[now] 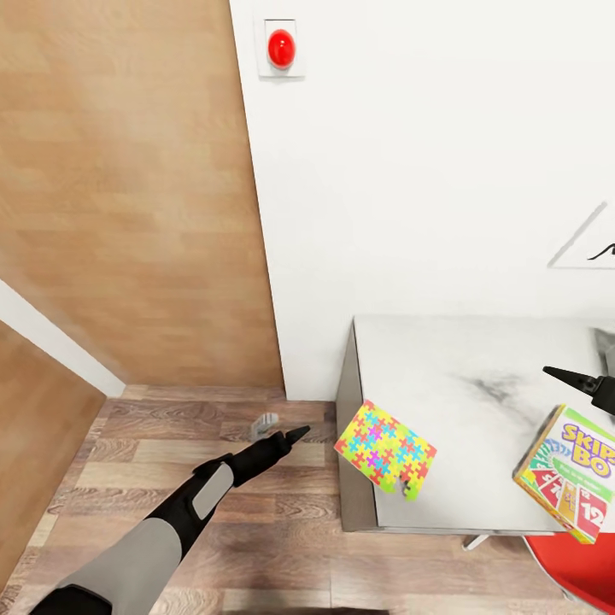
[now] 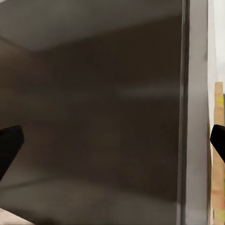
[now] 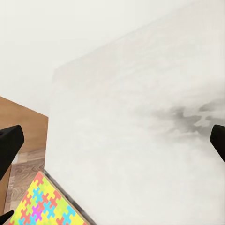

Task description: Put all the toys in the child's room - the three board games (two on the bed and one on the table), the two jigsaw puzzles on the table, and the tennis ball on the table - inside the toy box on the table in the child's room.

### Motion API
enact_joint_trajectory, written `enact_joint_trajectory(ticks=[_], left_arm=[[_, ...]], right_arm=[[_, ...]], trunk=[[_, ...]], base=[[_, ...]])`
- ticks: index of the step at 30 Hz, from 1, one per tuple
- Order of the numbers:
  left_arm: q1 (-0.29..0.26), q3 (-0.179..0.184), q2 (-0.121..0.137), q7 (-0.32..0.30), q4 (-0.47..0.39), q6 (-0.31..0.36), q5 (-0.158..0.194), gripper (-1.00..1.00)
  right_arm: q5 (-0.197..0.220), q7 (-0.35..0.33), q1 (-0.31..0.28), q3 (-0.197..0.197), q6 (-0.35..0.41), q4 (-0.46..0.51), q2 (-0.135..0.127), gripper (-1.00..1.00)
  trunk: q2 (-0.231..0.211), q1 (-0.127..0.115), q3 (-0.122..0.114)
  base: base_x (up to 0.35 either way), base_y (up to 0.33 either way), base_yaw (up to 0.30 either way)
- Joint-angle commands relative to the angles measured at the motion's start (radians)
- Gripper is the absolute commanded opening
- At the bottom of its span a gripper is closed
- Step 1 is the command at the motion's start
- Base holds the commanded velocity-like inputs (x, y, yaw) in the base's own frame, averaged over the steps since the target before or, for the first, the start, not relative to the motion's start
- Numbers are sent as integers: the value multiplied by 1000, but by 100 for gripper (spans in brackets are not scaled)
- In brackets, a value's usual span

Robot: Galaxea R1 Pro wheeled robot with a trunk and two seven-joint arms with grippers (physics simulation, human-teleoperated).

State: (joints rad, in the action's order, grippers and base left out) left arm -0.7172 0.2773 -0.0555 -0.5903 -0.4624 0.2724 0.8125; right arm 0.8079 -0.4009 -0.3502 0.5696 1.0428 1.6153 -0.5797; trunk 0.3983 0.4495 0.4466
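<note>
The left gripper (image 1: 297,434) hangs low over the wood-plank floor (image 1: 171,444), its black tips pointing at the dark grey end panel of the pale mottled grey-white table (image 1: 461,401). In the left wrist view its two fingers (image 2: 9,150) sit at opposite edges of the picture with that dark panel between them, so the jaws stand wide apart and hold nothing.

Just beyond the left gripper's tips, the flat jigsaw puzzle box covered in bright multicoloured puzzle pieces (image 1: 386,449) lies at the table's near left corner. Its long axis runs diagonally, from the corner towards the table's front edge, and its left part overhangs the table's end. In the right wrist view the same box (image 3: 44,206) shows at the bottom left, at the table's corner edge.

The right gripper (image 1: 589,384) hovers above the table's right part, one black tip pointing left across the bare top. Its fingers (image 3: 9,145) show spread wide in the right wrist view, empty. Directly below and in front of it lies the green-yellow-red "Skip-Bo" board game box (image 1: 568,471), long axis slanting towards the table's front edge, one corner past that edge.

Between the two boxes the table top is bare. A white wall (image 1: 427,171) backs the table; a light wooden wardrobe door (image 1: 128,188) stands left of it.
</note>
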Motion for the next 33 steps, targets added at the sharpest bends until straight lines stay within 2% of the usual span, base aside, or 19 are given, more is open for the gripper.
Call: enact_joint_trajectory(ticks=[1, 25, 33], left_arm=[[-1, 2, 0, -1, 0, 8, 11, 100], [-5, 0, -10, -7, -2, 11, 17, 100], [-14, 0, -24, -9, -8, 12, 17, 100]], right_arm=[[-9, -10, -1, 1, 4, 0, 0, 100], [-9, -11, -1, 2, 4, 1, 0, 100], [-9, -12, -1, 2, 4, 1, 1, 100]], trunk=[[2, 1, 1], [2, 1, 1], [2, 1, 1]], base=[[0, 0, -24], [0, 0, -6], [0, 0, 0]])
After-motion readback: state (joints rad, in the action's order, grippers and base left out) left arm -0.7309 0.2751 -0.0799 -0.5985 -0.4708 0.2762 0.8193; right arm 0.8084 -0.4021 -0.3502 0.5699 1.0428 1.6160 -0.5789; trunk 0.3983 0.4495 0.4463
